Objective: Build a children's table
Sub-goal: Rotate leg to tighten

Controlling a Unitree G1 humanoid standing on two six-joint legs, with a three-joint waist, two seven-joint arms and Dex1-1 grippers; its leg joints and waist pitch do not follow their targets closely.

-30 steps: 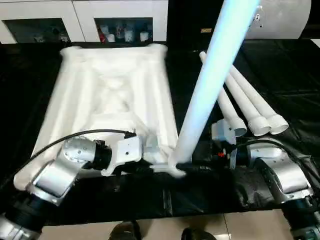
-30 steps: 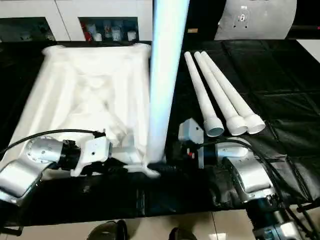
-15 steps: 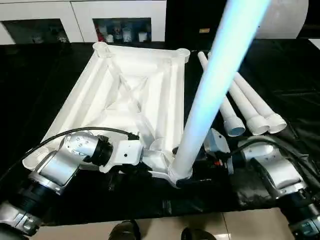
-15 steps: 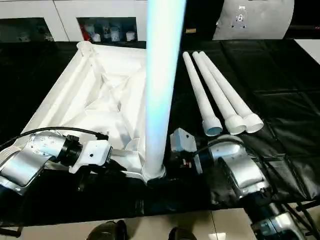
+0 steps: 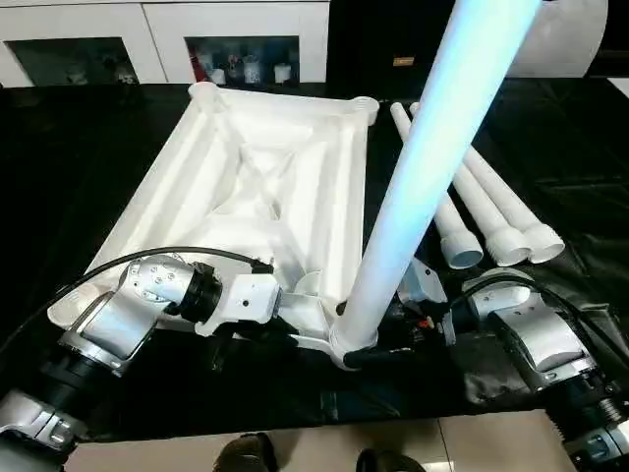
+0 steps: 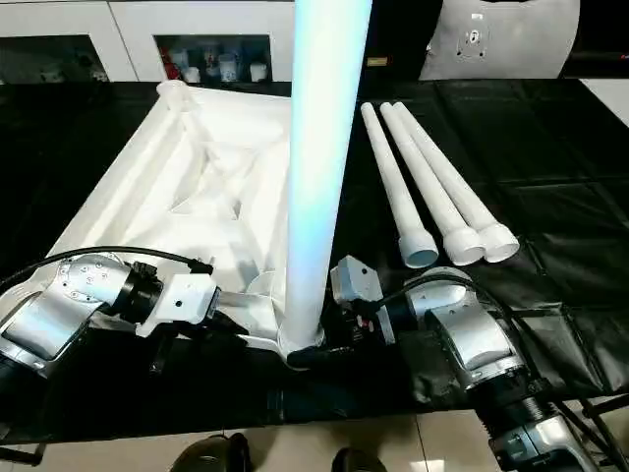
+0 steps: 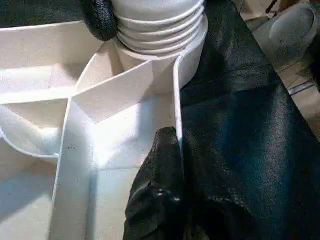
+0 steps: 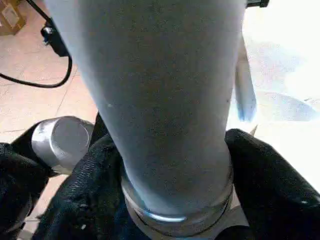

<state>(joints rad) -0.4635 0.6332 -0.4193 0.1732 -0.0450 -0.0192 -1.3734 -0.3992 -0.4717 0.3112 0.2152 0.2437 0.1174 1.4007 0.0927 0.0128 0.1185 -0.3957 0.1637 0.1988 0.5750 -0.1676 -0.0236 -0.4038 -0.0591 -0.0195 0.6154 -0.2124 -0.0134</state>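
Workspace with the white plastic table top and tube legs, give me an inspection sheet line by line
Surface: black-covered work table, creased.
Job's things: white plastic table top lies ribbed underside up; one long white tube leg stands in its near corner socket; three more white tube legs lie side by side to the right.
Clutter: nothing seen.
Grippers: left gripper pinches the top's rim beside that socket; right gripper has a black finger on each side of the standing leg's base.
Cables: black cable loops over the left forearm.
Surroundings: white cabinets with small items behind glass; tiled floor.
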